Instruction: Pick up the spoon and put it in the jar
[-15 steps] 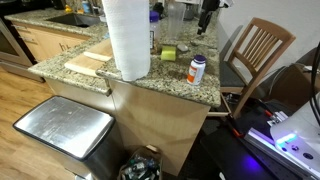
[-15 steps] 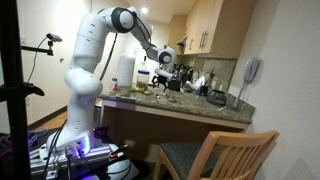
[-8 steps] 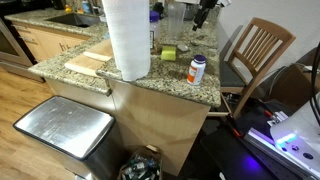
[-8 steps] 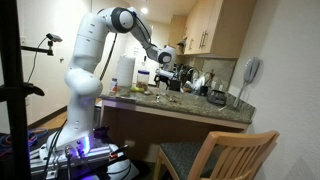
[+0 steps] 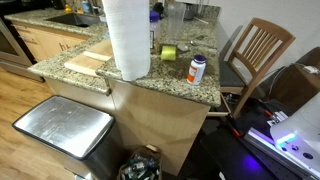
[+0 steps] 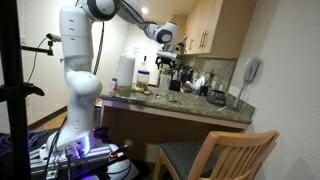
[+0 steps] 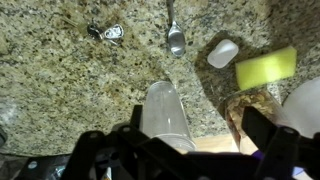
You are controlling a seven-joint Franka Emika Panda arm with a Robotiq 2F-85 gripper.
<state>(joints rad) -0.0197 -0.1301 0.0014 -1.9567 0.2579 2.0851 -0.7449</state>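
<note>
The tool [image 7: 195, 135] is hanging high above the granite tabletop [image 7: 60, 95]. Its dark fingers [image 7: 134, 128] are spreading wide apart at the bottom edge of the wrist view and gripping nothing. In an exterior view the tool [image 6: 168, 66] is pointing downward from the raised white arm [image 6: 80, 60], clear of the things beneath it. The spoon [image 7: 175, 36] is lying flat on the tabletop, its bowl turning toward the jar [image 7: 166, 110] and its handle running off the top edge of the wrist view. The jar is standing upright almost straight under the camera, near the spoon but apart from it. A small white piece [image 7: 222, 52] and a yellow sponge [image 7: 266, 67] are sitting to one side of the spoon, and a little metal object [image 7: 105, 32] is lying on the other side. In an exterior view the jar [image 5: 175, 17] is standing toward the back of the tabletop, beyond the paper towel roll [image 5: 128, 38]. There the small white bottle [image 5: 197, 68] is standing nearer the front edge, and a wooden chair [image 5: 255, 50] is sitting beside the counter.
</note>
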